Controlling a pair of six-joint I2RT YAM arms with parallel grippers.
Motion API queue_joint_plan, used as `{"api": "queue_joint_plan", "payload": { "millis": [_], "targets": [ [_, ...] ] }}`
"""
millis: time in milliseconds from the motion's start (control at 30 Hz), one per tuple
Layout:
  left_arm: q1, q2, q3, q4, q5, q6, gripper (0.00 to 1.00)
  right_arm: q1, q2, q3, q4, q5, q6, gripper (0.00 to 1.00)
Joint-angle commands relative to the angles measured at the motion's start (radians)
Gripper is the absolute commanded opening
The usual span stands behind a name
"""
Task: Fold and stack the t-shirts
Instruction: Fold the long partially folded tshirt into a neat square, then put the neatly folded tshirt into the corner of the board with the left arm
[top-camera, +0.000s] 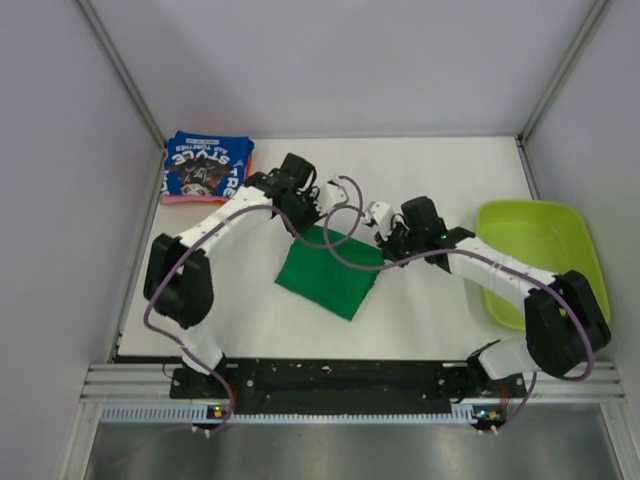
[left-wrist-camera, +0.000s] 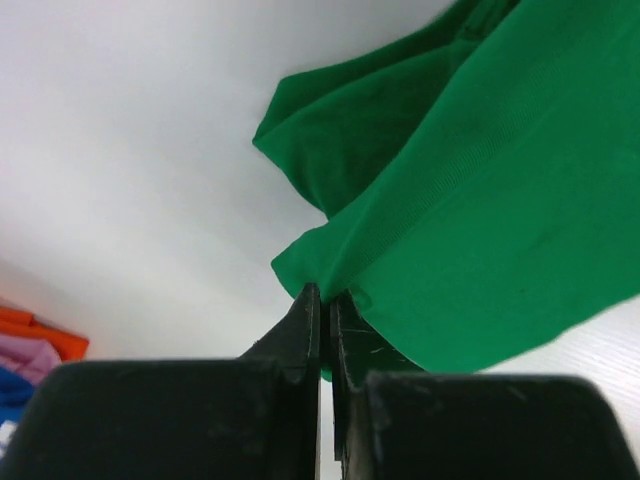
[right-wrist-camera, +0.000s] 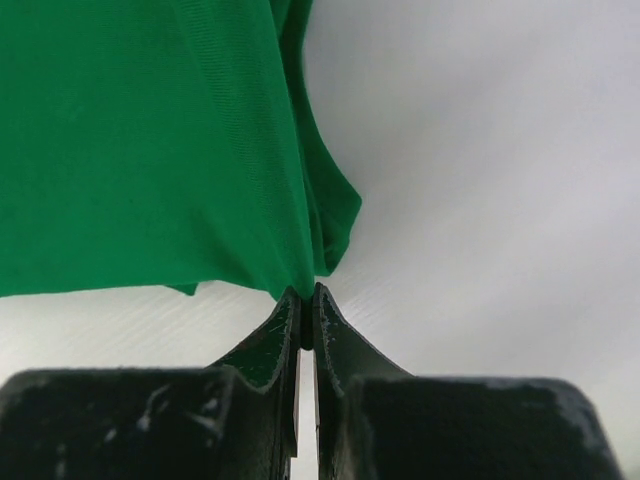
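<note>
Left end effector (left-wrist-camera: 320, 298), right end effector (right-wrist-camera: 307, 302) — both clamped on green t-shirt (top-camera: 330, 272) edge.

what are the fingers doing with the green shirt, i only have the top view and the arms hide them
observer: The left wrist view shows the left gripper shut on an edge of the green t-shirt.
operator: and the right one
observer: The right wrist view shows the right gripper shut on another edge, with the cloth pinched right at the fingertips.
operator: what's with the blue shirt in the far corner
observer: At the left wrist view's lower left, orange cloth and a paler pink layer lie right beside the blue t-shirt.
</note>
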Motion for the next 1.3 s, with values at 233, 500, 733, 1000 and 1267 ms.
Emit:
{"api": "queue_joint_plan", "payload": {
  "millis": [233,500,733,1000,1267],
  "targets": [
    [0.027,0.314,0.244,-0.019,-0.120,-0.013,0.08,-0.094,0.135,0.006,0.029,0.062,0.062,0.00],
    [0.036,0.388,0.359,0.172,-0.379,-0.053,0.48,-0.199,0.276,0.151,0.060,0.109,0.219,0.28],
    [0.088,0.256,0.275,0.191,-0.300,-0.127,0.53,-0.137,0.116,0.156,0.026,-0.012,0.368,0.38],
    [0.105,-0.025,-0.092,0.269,-0.060,-0.182,0.47,-0.002,0.156,0.029,0.139,0.042,0.700,0.22],
    [0.116,-0.115,-0.238,0.318,-0.056,-0.323,0.48,-0.112,0.486,0.366,0.051,0.045,0.724,0.10]
  ]
}}
